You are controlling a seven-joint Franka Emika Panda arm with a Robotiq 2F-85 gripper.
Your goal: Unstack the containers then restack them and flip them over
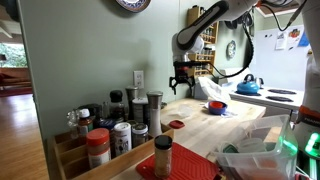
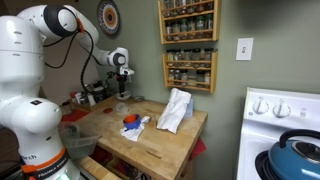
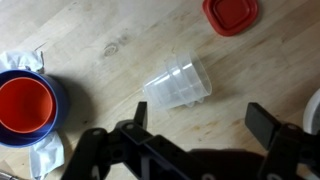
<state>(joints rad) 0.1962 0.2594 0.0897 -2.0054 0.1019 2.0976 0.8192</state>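
In the wrist view the fingers [image 3: 264, 120] are spread wide with nothing between them, above the wooden table [image 3: 110, 40]. Just beyond them the clear nested containers [image 3: 178, 82] lie on their side on the bare wood, and off to one side a blue bowl [image 3: 52, 82] holding an orange cup [image 3: 25, 105] sits on a white cloth [image 3: 45, 160]. Farther off lies a red lid [image 3: 230, 14].

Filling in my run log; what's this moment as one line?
gripper: open, empty, above table | clear containers: nested, on their side | red lid: lying apart
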